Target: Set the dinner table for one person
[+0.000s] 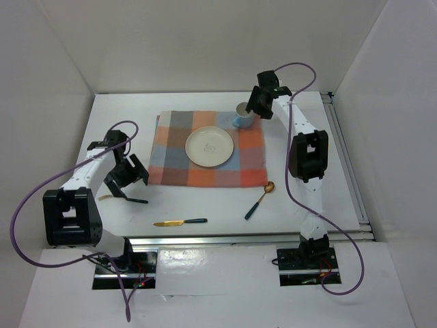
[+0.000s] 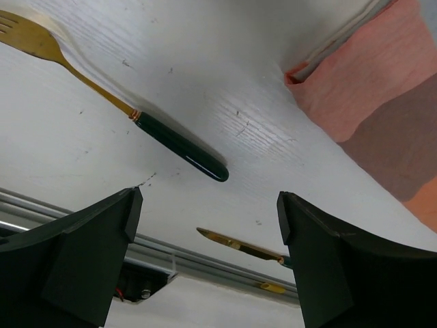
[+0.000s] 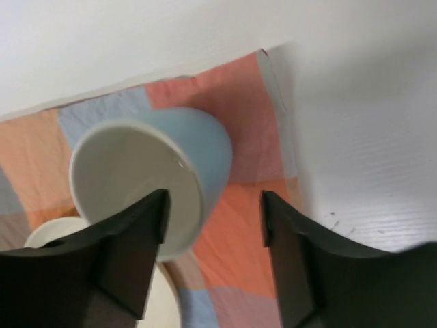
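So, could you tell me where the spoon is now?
In the top view, the spoon lies on the dinner table, right of centre, by the near right corner of the checked mat.

Bare bench (image 1: 212, 202) lies open beyond the checked mat (image 1: 171, 164) and along the near edge, broken by the fork (image 1: 134, 200), knife (image 1: 179, 222) and spoon (image 1: 258, 200) lying well apart; the left gripper (image 2: 208, 198) hangs above the fork's handle. On the mat, the plate (image 1: 209, 146) fills the centre; the blue cup (image 1: 242, 117) blocks the far right corner, the right gripper (image 1: 251, 109) holding parted fingers (image 3: 130, 253) over its rim.
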{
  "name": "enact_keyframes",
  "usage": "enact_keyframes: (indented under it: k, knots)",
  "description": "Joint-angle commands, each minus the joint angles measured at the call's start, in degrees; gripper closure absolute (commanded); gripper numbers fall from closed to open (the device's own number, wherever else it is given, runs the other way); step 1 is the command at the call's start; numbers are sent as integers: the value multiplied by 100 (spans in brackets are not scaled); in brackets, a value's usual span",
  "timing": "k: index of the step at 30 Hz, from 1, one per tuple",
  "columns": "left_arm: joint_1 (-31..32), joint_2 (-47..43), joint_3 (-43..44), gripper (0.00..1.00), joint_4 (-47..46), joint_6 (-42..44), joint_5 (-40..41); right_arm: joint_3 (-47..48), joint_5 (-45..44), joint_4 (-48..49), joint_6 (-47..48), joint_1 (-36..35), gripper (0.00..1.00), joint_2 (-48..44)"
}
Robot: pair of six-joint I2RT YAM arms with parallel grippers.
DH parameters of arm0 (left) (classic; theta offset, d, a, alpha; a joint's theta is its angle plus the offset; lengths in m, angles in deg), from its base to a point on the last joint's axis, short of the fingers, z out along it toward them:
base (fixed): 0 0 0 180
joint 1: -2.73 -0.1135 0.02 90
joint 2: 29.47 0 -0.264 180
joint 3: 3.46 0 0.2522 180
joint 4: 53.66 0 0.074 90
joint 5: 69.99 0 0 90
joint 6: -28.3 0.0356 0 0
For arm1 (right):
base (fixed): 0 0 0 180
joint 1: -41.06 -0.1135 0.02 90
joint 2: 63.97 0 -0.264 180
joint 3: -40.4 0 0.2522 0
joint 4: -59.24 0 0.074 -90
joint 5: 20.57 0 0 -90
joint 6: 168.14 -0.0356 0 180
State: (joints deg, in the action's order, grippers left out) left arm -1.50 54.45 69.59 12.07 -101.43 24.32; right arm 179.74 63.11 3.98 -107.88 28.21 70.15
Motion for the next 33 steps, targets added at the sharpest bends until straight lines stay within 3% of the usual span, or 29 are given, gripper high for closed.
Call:
enact_keyframes:
  k: [1, 3, 7, 14, 18, 22, 23, 26, 27, 33]
  knots:
    - [-200, 19, -250, 0, -378, -237, -361, 204, 403, 449, 161, 36, 28, -80]
    - [-464, 89, -566, 0, -669, -237, -807, 204, 491, 502, 161, -17, 22, -132]
    - [-667, 388, -796, 0, -925, -377, -757, 257, 668, 555, 214, -130, 12, -185]
    - [-667, 502, -1060, 1, -1197, -492, -643, 309, 668, 494, 328, -184, 9, -290]
    - [-667, 757, -1182, 7, -1469, -545, -529, 371, 424, 353, 328, -184, 3, -351]
    - [-720, 951, -1376, 25, -1707, -668, -476, 257, 141, 300, 381, -184, 0, -589]
    - [-720, 951, -1376, 44, -1707, -729, -476, 257, 54, 300, 442, -184, 0, -746]
    - [-720, 758, -1192, 75, -1436, -730, -318, -24, 53, 300, 503, -131, 0, -1028]
    - [-720, 653, -1078, 98, -1313, -660, -161, -77, 53, 300, 504, -70, 1, -1229]
    - [-282, -497, -208, 100, -828, -414, 446, -964, 245, 247, 390, 150, 0, -2283]
